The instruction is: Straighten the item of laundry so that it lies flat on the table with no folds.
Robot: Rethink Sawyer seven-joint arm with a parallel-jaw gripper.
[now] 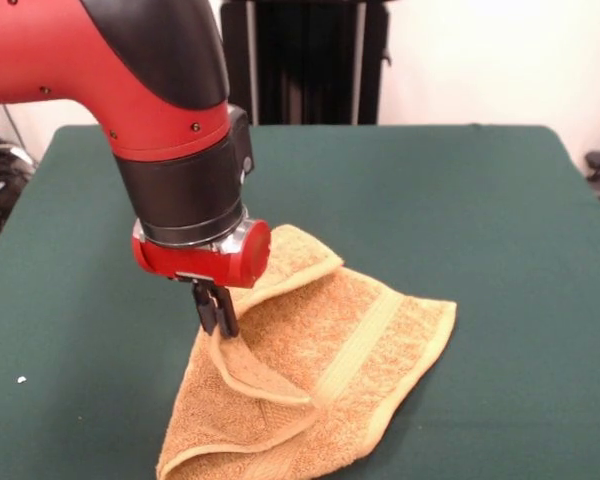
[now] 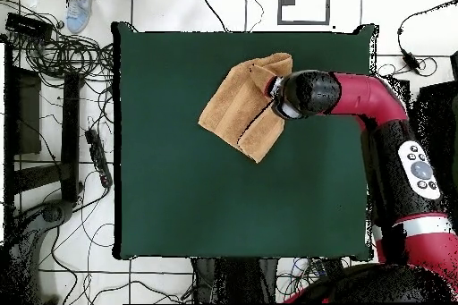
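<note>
The orange-tan towel [image 1: 340, 360] lies crumpled on the green table [image 1: 480, 200], near the front edge, with folded layers and one ribbed band showing. My gripper [image 1: 219, 322] stands over the towel's left part, its black fingers shut on a fold that is pulled up into a small peak. A back corner of the towel is turned over beside the red wrist. From overhead, the towel [image 2: 234, 109] sits in the upper middle of the table [image 2: 224, 203]; the arm's wrist [image 2: 304, 94] covers the towel's right edge and hides the gripper.
A tiny white speck [image 1: 21, 379] lies on the cloth at the left. A black stand [image 1: 305, 60] rises behind the table. Cables and a power strip [image 2: 97, 154] clutter the floor, and a person's shoe [image 2: 79, 6] shows at the top left.
</note>
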